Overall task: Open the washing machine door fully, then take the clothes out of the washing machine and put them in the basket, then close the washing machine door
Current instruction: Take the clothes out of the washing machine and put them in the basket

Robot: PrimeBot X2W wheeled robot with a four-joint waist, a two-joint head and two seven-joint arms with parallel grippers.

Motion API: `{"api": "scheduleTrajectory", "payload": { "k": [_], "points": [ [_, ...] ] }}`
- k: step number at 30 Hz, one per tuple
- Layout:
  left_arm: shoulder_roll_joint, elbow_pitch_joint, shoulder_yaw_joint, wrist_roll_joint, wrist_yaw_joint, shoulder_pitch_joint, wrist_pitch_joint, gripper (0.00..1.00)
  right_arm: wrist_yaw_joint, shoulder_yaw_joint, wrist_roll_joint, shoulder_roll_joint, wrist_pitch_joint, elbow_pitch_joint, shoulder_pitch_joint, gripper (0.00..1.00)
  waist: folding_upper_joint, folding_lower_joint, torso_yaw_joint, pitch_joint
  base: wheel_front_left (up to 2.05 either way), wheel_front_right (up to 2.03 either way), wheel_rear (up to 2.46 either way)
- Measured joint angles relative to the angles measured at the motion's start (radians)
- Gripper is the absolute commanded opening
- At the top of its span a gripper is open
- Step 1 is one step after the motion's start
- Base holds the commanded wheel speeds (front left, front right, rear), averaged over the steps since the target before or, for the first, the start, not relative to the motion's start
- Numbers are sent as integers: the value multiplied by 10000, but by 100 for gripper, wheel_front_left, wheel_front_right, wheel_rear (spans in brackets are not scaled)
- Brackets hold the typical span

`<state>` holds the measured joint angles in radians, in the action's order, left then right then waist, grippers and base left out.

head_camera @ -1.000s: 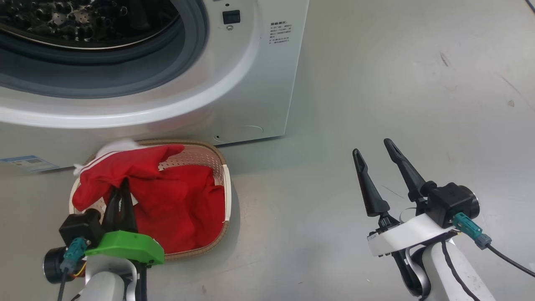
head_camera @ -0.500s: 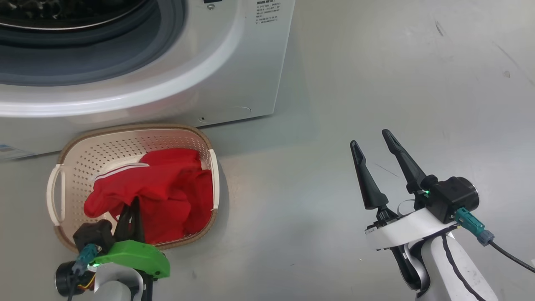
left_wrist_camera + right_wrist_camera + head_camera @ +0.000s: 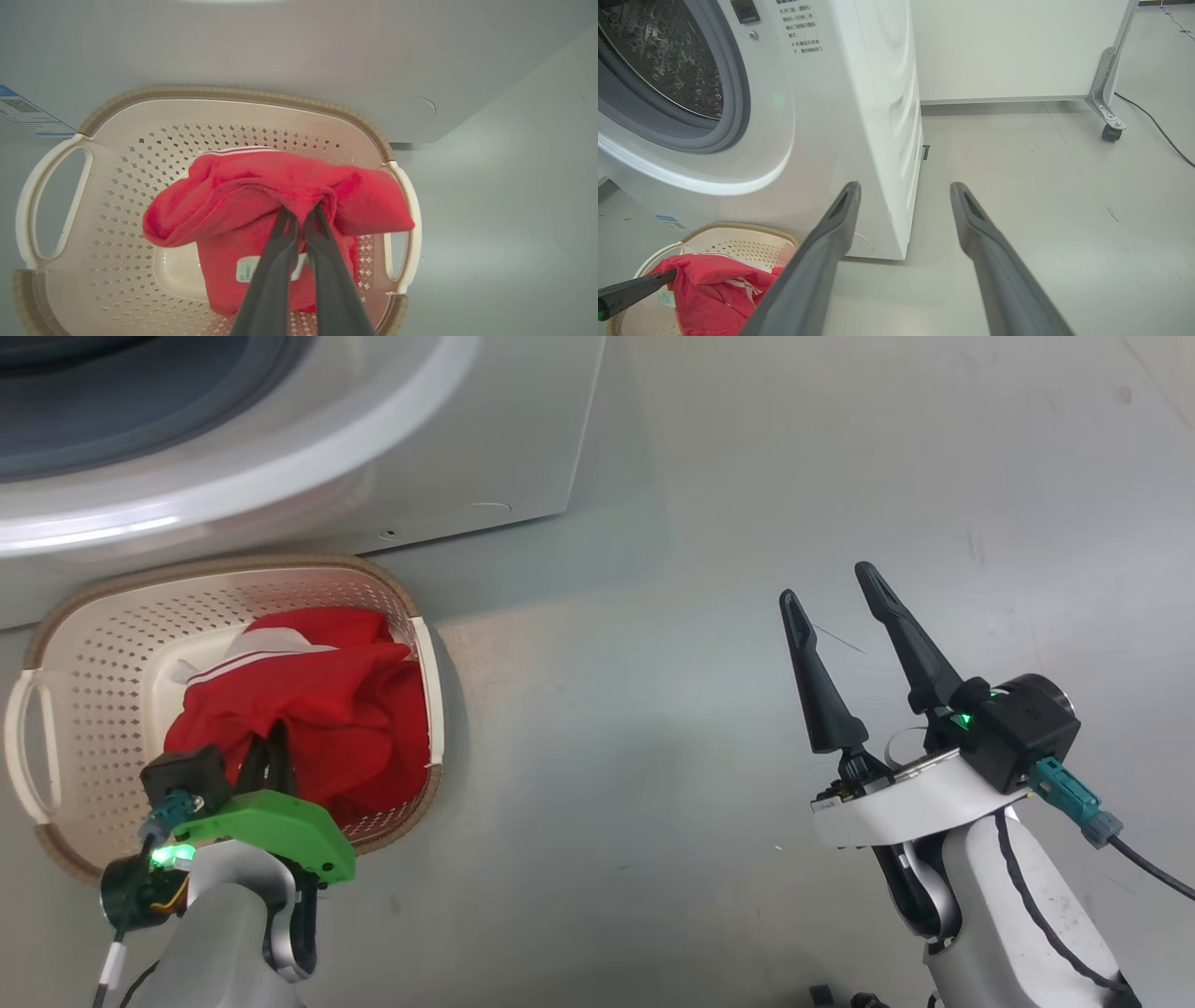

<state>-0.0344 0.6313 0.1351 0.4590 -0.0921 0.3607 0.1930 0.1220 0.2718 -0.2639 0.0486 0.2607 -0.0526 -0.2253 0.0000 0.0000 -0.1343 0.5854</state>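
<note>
The cream basket (image 3: 84,709) stands on the floor against the white washing machine (image 3: 448,448). Red clothes (image 3: 317,700) with a white-striped trim hang bunched inside it. My left gripper (image 3: 266,742) is above the basket's near side, shut on a fold of the red cloth; in the left wrist view the left gripper (image 3: 301,210) pinches the clothes (image 3: 233,196) above the basket (image 3: 140,140), with a white tag below. My right gripper (image 3: 826,581) stands open and holds nothing, over bare floor to the right. The washing machine door is out of view; the drum opening (image 3: 668,70) is uncovered.
A blue label (image 3: 28,112) sits low on the washer front. Behind the washer's right side stands a white panel on a caster leg (image 3: 1111,126), with a black cable (image 3: 1157,121) on the grey floor. Open floor (image 3: 653,709) lies between the basket and my right arm.
The head view has tilted downward. My left gripper, still shut on the red cloth, has brought it from over the basket's left rim down into the basket. The right gripper stays open.
</note>
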Motion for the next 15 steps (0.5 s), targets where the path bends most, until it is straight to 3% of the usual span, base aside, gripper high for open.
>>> {"api": "scheduleTrajectory", "payload": {
  "k": [15],
  "points": [
    [-255, 1870, -188, 67, -10, 1185, -510, 0, 0, -48, -259, 4, 0, -17, -350, 100, 0, 0, -510, 720, 0, 0, 0]
  ]
}}
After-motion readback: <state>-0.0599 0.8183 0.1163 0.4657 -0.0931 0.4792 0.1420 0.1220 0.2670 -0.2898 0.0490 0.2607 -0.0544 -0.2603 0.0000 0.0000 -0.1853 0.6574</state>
